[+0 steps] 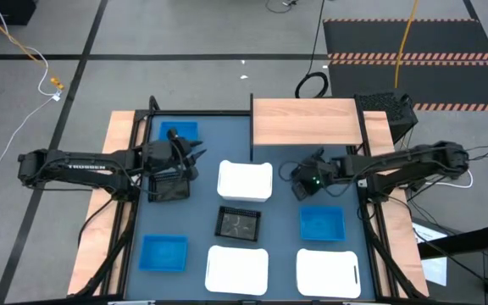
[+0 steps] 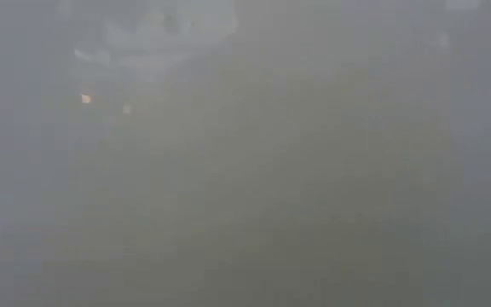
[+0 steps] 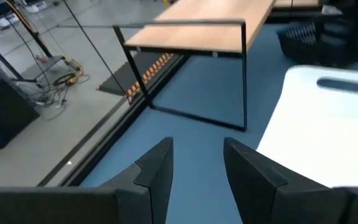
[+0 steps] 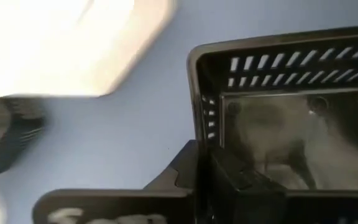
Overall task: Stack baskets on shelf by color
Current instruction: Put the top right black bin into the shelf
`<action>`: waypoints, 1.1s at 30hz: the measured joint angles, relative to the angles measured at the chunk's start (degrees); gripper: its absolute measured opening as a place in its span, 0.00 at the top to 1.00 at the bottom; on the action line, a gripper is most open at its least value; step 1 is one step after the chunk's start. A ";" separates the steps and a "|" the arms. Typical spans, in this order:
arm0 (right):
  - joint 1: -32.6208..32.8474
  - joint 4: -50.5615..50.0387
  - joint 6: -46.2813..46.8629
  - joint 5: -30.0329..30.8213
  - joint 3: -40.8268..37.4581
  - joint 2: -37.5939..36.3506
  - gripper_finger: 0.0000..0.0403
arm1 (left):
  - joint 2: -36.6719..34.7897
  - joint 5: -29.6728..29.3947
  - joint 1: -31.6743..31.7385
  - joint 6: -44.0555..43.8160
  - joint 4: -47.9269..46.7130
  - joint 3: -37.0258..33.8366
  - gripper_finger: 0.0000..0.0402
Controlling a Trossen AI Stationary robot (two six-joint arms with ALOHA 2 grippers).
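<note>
Covering the blue-grey table [image 1: 278,203], eight baskets lie scattered; the wood-topped shelf [image 1: 305,121] stands bare.
Left gripper [image 3: 196,163] fingers spread; right gripper [image 4: 194,177] clasps the black basket [image 4: 278,81] rim; low view fogged.

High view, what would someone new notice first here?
Coloured baskets scattered over the dark blue-grey tabletop: a white basket mid-table, a black basket just in front of it, a blue basket to its right. The wooden shelf at the back is bare. Both arms reach inward, left gripper near the back-left blue basket.
</note>
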 joint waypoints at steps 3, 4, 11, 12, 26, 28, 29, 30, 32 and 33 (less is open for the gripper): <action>1.67 3.48 0.39 -3.95 0.00 -1.81 0.97 | 0.00 -0.02 0.00 0.02 1.93 0.00 0.64; 2.17 4.58 0.47 -4.86 0.00 -2.60 0.98 | 0.00 -0.04 0.00 0.04 2.58 0.00 0.64; 4.07 7.20 -2.04 -5.45 0.02 -9.17 0.99 | -0.03 -0.05 0.61 7.06 11.50 -0.01 0.64; 3.88 7.43 -2.32 -4.32 0.02 -9.94 0.99 | -0.07 -0.06 1.06 9.16 13.14 0.00 0.64; 4.99 32.35 -11.34 -6.59 0.47 -12.84 0.99 | -0.02 5.01 7.59 10.48 13.21 0.00 0.64; 3.51 31.75 -13.62 -7.62 1.87 -12.79 0.99 | -0.02 6.15 7.83 10.17 14.31 0.00 0.64; 2.70 31.57 -14.71 -8.58 2.85 -12.71 0.99 | -0.02 7.50 8.02 10.06 14.99 0.00 0.64; 1.81 31.50 -15.94 -9.68 4.07 -12.42 0.99 | -0.02 9.03 8.23 9.81 15.69 0.00 0.64; -0.12 29.31 -19.65 -12.09 7.51 -11.73 0.99 | -0.02 12.60 8.83 9.59 17.03 0.00 0.64; -1.15 26.06 -22.47 -12.94 9.71 -11.41 0.99 | -0.02 14.30 9.17 9.52 17.60 0.00 0.64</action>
